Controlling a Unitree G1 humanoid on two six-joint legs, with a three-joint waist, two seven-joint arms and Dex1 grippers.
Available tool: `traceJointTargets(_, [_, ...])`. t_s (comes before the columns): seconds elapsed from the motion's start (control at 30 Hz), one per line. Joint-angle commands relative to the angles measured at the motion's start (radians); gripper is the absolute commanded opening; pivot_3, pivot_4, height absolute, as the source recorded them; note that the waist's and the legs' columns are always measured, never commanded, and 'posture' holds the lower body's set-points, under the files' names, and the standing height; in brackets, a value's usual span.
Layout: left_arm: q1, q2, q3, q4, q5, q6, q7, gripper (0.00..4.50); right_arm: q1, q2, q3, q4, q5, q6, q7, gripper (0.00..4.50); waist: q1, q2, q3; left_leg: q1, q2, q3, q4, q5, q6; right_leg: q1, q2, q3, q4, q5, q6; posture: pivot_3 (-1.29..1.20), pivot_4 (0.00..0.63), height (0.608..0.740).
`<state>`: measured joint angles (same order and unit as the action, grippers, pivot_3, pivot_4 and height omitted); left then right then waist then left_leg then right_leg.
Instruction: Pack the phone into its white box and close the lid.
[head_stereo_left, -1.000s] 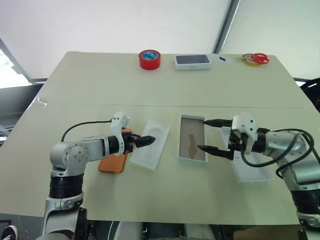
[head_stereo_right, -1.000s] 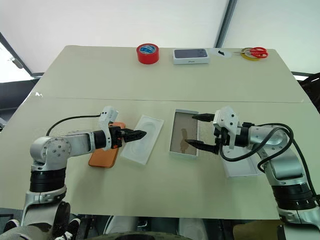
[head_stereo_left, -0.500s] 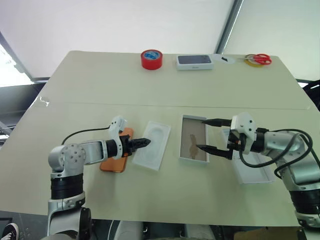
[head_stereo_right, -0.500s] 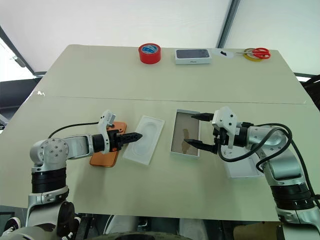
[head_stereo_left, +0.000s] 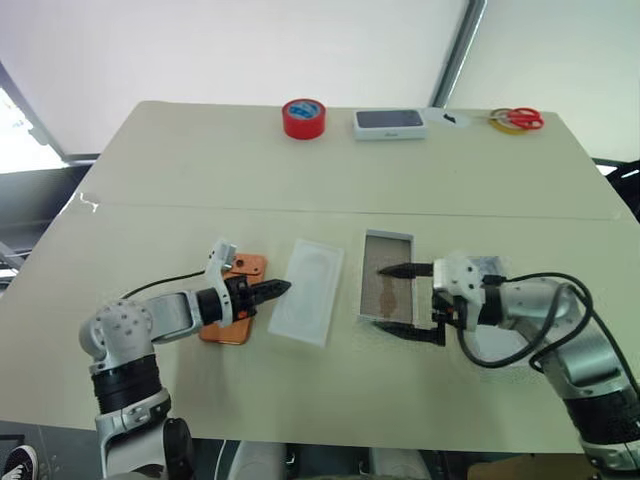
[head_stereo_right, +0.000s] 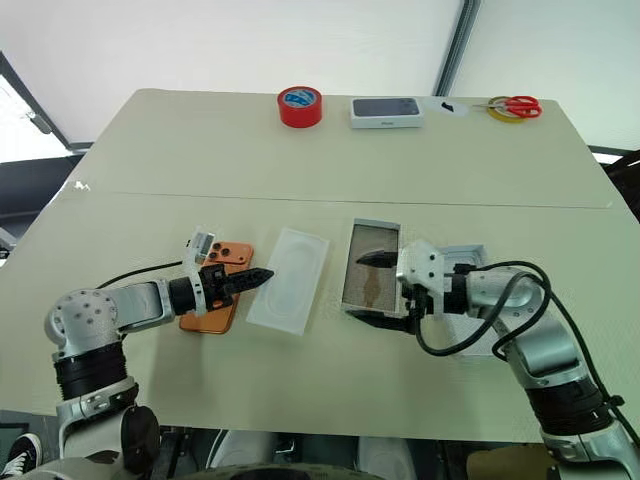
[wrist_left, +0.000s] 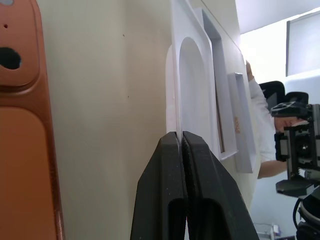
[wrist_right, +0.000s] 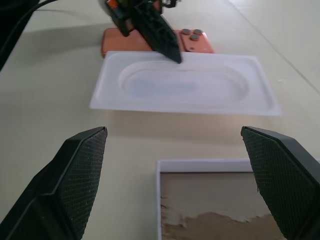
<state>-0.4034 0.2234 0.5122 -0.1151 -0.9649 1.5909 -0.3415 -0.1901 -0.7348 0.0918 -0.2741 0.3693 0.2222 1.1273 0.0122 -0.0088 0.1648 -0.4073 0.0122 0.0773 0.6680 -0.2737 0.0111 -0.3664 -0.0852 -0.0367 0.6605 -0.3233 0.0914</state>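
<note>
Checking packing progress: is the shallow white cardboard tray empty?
Empty: the shallow white cardboard tray shows bare brownish floor; the flat orange phone lies apart.

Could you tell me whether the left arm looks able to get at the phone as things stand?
Probably yes. The phone lies flat on the table, right beside the left end effector, with nothing on top of it. That end effector is shut, with its tips at the white insert, so it would need to open and shift over.

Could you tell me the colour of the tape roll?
Red, with a blue core; the tape roll shows best in the right eye view.
</note>
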Motion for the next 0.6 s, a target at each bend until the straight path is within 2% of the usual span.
traceJointTargets(0.03, [-0.024,-0.013,0.052,-0.025,-0.038,-0.007,0.013,0.01,-0.010,0.007,0.046,0.010,-0.073,-0.053,-0.010,4.50,-0.001,-0.001,0.000,0.000,0.000,0.000,0.000,0.000,0.000,0.000,0.000,0.000,0.000,0.000,0.000,0.00,0.150,0.730])
traceJointTargets(0.17, [-0.039,-0.047,0.105,-0.028,-0.050,-0.055,0.050,0.01,-0.031,-0.008,0.116,0.073,-0.170,-0.081,-0.002,4.50,-0.001,-0.001,0.001,0.000,0.000,0.000,0.000,0.000,-0.001,0.000,0.000,0.000,0.000,0.000,0.000,0.00,0.150,0.730])
traceJointTargets(0.2, [-0.040,-0.051,0.107,-0.037,-0.046,-0.066,0.062,0.00,-0.032,-0.013,0.128,0.082,-0.183,-0.091,0.009,4.24,0.000,-0.001,0.001,0.000,0.000,0.000,0.000,0.000,-0.001,0.000,0.000,0.000,0.000,0.000,0.000,0.00,0.150,0.730])
traceJointTargets(0.3, [-0.036,-0.053,0.097,-0.074,-0.048,-0.103,0.084,0.00,-0.045,-0.010,0.123,0.103,-0.176,-0.066,0.016,3.21,-0.002,-0.002,0.001,0.000,0.000,0.000,0.000,0.000,-0.001,0.000,0.000,0.000,0.000,0.000,0.000,0.00,0.150,0.730])
traceJointTargets(0.5, [-0.034,-0.065,0.079,-0.123,-0.107,-0.146,0.093,0.00,-0.080,-0.003,0.130,0.136,-0.196,-0.089,0.030,0.07,-0.001,-0.003,0.002,0.000,0.000,0.000,0.000,0.001,-0.001,0.000,0.000,0.000,0.000,0.000,0.000,0.00,0.150,0.730])
traceJointTargets(0.6, [-0.048,-0.088,0.090,-0.110,-0.125,-0.170,0.138,0.00,-0.096,0.013,0.155,0.135,-0.222,-0.088,0.023,0.02,-0.002,-0.003,0.002,0.000,0.000,0.000,0.000,0.001,-0.001,0.000,0.000,0.000,0.000,0.000,0.000,0.00,0.150,0.730])
